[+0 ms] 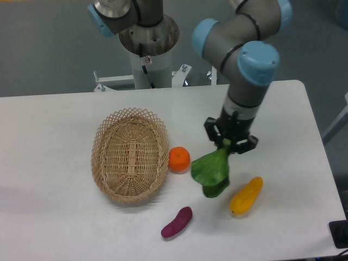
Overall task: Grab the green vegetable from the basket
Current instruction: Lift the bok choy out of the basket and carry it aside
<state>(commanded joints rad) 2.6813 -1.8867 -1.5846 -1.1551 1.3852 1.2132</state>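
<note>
The pick looks done: the green vegetable (212,171) hangs clear of the basket (129,155), off to its right, above the tabletop (65,119) between the orange (179,159) and the yellow vegetable (246,195). The fingers (227,142) are clamped on its pale stalk end, leaves drooping below (nothing remains in the basket). The arm reaches down from the far side, wrist roughly vertical.

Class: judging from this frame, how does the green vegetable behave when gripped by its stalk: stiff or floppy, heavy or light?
Probably floppy: the green vegetable hangs with its leaves drooping below the gripper. Likely light, since a pinch at the stalk end alone holds it off the table. The leaves look thin, so possibly easily bruised.
</note>
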